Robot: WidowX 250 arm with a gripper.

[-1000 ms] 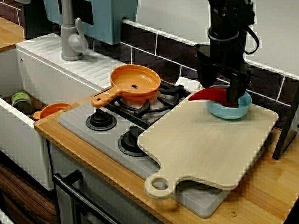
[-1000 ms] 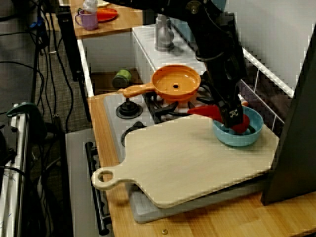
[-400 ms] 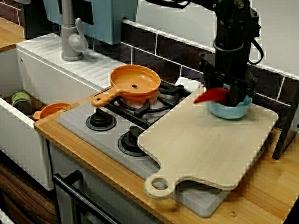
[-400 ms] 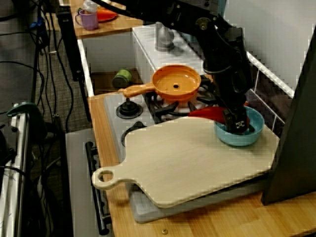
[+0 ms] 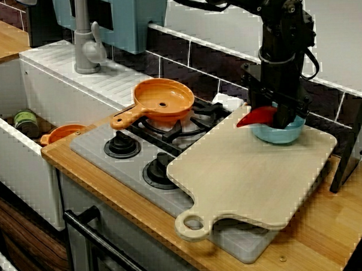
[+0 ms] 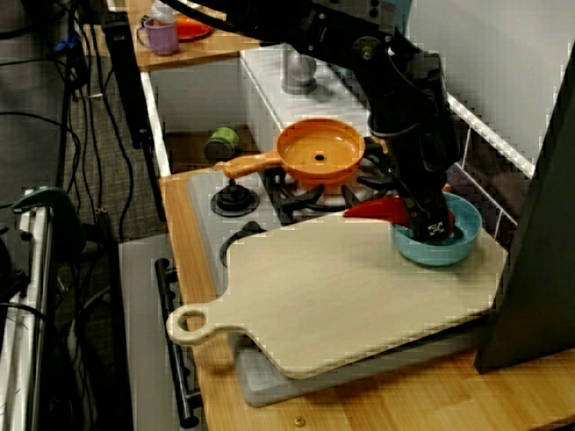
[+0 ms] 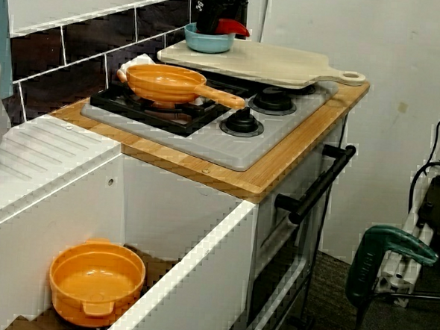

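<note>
The claw (image 5: 281, 114) is reaching straight down into the blue bowl (image 5: 292, 132), its fingers pinching closed on the thick end of a red piece (image 5: 257, 116). The fingertips are sitting partly behind the bowl's rim, so how firm the grip is cannot be told. The red piece is sticking out sideways from the claw. Its long axis is running roughly level and crossing the bowl's rim on the side facing the orange pan (image 5: 164, 100). Its pointed tip is hanging outside the bowl, above the wooden cutting board (image 5: 249, 174). In the view from the sink end, that tip is showing just beyond the bowl's rim and slightly above it. The bowl is standing on the board's far corner, near the tiled wall (image 5: 189, 57). The pan is resting on the stove (image 5: 104, 157), well apart from the bowl, with its handle pointing away from the bowl. The board under the bowl is lying across the stove and the desk (image 5: 329, 225).
</note>
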